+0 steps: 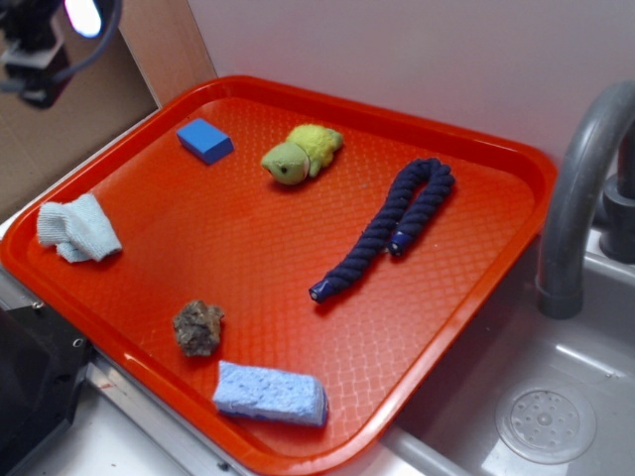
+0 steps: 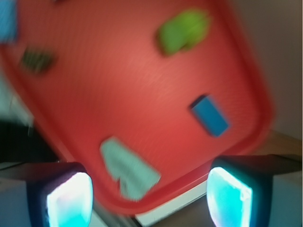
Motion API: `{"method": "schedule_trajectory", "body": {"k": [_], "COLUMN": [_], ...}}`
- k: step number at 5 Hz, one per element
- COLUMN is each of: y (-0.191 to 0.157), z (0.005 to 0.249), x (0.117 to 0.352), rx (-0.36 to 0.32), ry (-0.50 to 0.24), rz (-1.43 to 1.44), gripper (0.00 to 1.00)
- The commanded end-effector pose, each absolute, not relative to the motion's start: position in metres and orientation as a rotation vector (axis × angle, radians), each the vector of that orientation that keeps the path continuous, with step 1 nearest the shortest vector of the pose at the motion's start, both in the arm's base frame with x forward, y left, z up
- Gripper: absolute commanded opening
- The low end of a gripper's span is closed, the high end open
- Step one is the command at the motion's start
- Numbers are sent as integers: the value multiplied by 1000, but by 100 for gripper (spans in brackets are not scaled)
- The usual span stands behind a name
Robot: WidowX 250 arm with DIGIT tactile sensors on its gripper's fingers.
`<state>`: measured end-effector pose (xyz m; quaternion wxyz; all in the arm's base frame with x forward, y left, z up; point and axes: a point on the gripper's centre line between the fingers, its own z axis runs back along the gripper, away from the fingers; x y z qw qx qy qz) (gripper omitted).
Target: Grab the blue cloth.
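Observation:
The blue cloth [image 1: 77, 229], a small pale whitish-blue knitted rag, lies crumpled on the red tray [image 1: 248, 238] near its left rim. In the blurred wrist view the cloth [image 2: 128, 169] shows between and beyond my two fingers. My gripper [image 2: 149, 198] is open and empty, high above the tray's left corner. In the exterior view only part of the gripper [image 1: 40, 59] shows at the top left, well above and behind the cloth.
On the tray: a darker blue block [image 1: 205, 140], a yellow-green plush toy [image 1: 301, 153], a dark blue rope [image 1: 392, 223], a brown rock [image 1: 198, 327], a thick light-blue sponge [image 1: 270, 394]. A grey faucet [image 1: 580, 188] and sink [image 1: 546, 421] stand at the right.

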<state>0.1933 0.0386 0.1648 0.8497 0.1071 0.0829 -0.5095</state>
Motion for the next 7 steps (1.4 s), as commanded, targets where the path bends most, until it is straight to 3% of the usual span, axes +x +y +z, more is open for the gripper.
{"method": "schedule_trajectory", "body": {"k": [1,3,4,6,7], "y": [60,73,80,86,90], "z": [117,66,48,30,23], "x": [163,158,148,134,132], "rx": [243,289,279,272,246], "ry": [359,385,451,416,379], "rz": [-1220,-1190,-1192,-1120,-1085], "gripper": [100,100,100,100,0]}}
